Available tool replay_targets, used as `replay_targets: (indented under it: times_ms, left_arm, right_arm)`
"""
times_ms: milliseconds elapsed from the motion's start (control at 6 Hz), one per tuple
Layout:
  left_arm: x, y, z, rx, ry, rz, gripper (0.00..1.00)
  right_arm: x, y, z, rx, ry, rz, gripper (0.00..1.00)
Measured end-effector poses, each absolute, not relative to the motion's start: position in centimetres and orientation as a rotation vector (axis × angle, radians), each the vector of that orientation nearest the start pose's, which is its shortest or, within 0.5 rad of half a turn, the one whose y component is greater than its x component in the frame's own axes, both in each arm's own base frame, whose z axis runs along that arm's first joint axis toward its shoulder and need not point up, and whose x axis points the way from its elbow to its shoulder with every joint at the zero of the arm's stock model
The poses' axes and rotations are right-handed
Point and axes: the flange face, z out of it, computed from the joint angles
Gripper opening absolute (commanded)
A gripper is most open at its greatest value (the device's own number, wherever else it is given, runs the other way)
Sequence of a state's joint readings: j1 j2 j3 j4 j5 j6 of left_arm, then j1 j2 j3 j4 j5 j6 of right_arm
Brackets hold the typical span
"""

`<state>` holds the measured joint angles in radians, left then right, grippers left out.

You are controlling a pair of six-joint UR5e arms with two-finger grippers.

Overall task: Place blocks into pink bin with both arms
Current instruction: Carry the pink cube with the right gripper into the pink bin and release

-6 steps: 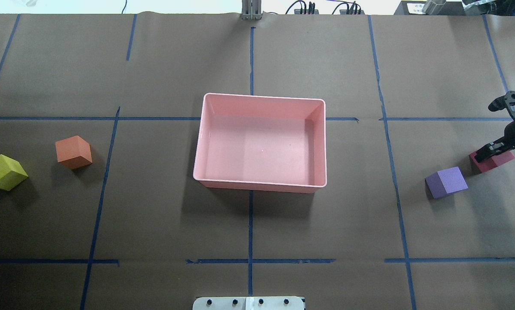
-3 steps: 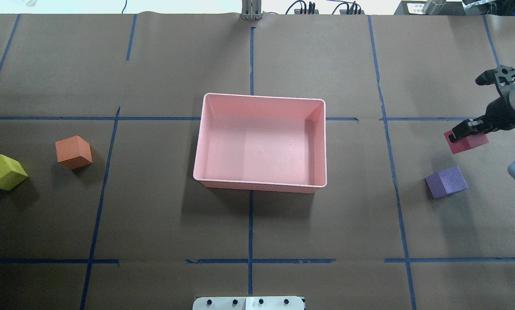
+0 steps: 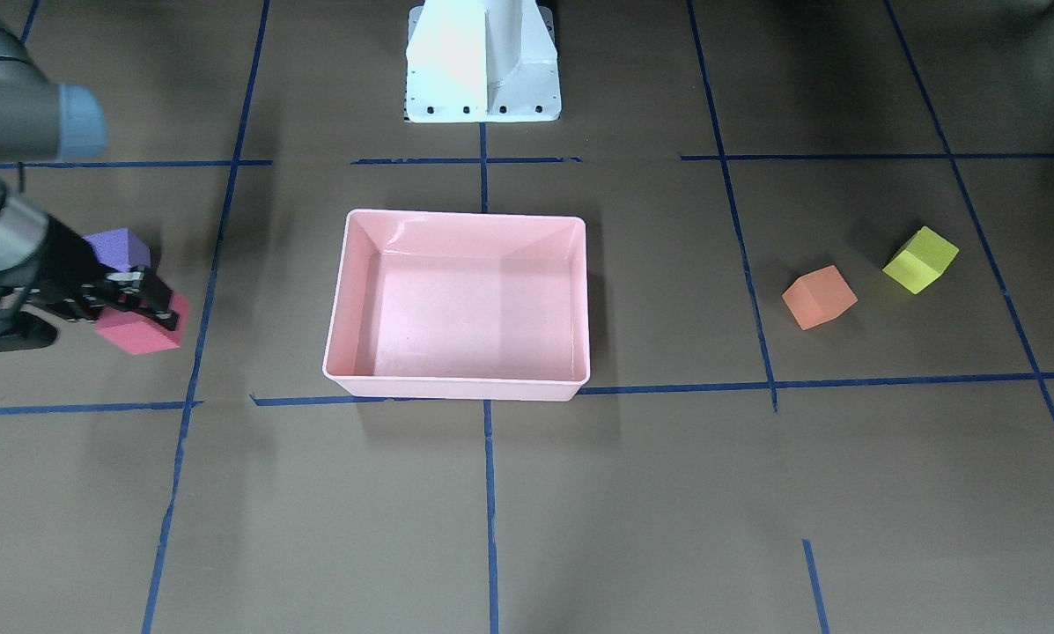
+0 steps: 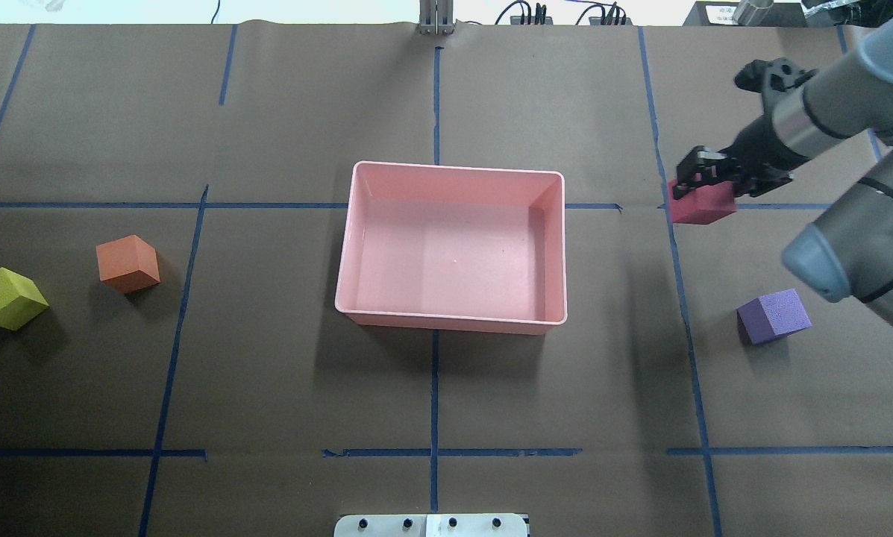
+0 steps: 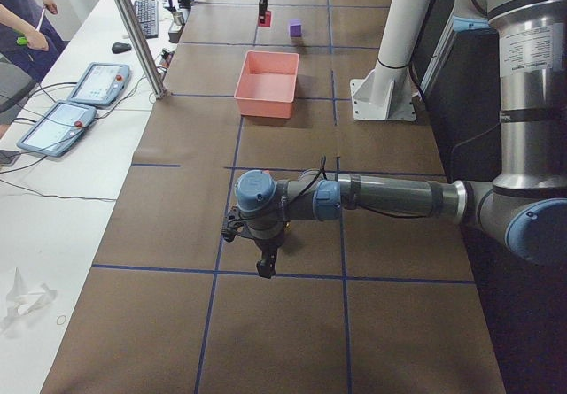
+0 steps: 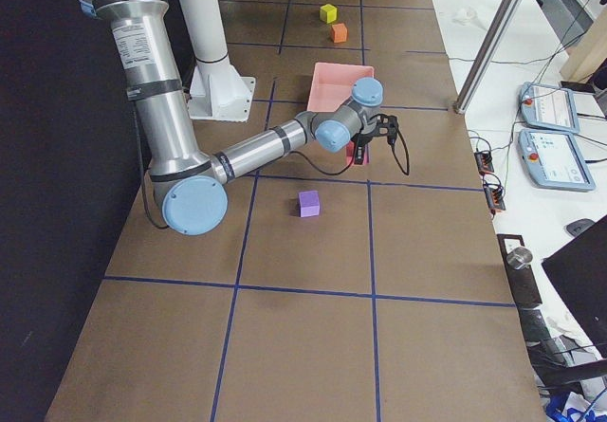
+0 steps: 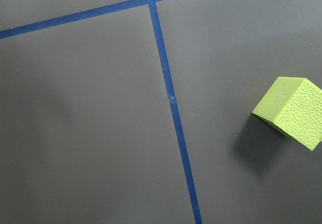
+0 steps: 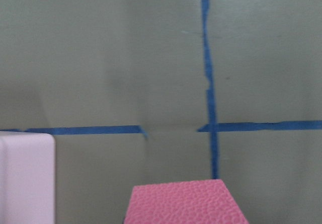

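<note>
The right gripper (image 4: pixel 703 186) is clamping the red foam cube (image 4: pixel 703 207) aloft, near the pink bin (image 4: pixel 453 167).
Seemingly light, soft foam is favouring a gentle pinch across opposite flat faces; the left gripper (image 5: pixel 263 266) is open.

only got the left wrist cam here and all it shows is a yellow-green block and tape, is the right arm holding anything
Observer: Yes, the right gripper is shut on the red block.
Operator: is it over the bin
Observer: No, it is off to one side of the pink bin, outside its rim.
Operator: any other block near mine
Observer: The orange block sits apart from the yellow-green block, on the side nearer the bin.
</note>
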<state>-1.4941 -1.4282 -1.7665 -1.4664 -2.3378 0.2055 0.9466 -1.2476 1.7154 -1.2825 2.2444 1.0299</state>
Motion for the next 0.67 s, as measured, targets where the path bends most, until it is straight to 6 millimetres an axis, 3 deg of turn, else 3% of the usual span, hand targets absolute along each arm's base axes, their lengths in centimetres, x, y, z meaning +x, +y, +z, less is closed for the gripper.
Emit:
replay_targets:
  times_ms: [333, 500, 667]
  left_arm:
    - [-3.1, -43.1, 63.7, 0.007, 0.77, 0.252, 1.0]
    - [-3.1, -43.2, 63.6, 0.009, 0.77, 0.253, 1.0]
    - [-3.0, -43.3, 63.5, 0.011, 0.77, 0.256, 1.0]
  right_arm:
    - [-40.6, -52.6, 26.4, -0.027, -0.896, 0.246, 0.33]
    - [-45.0, -51.2, 21.5, -0.038, -0.863, 0.3, 0.99]
    - [-48.3, -49.9, 18.7, -0.034, -0.847, 0.339, 1.0]
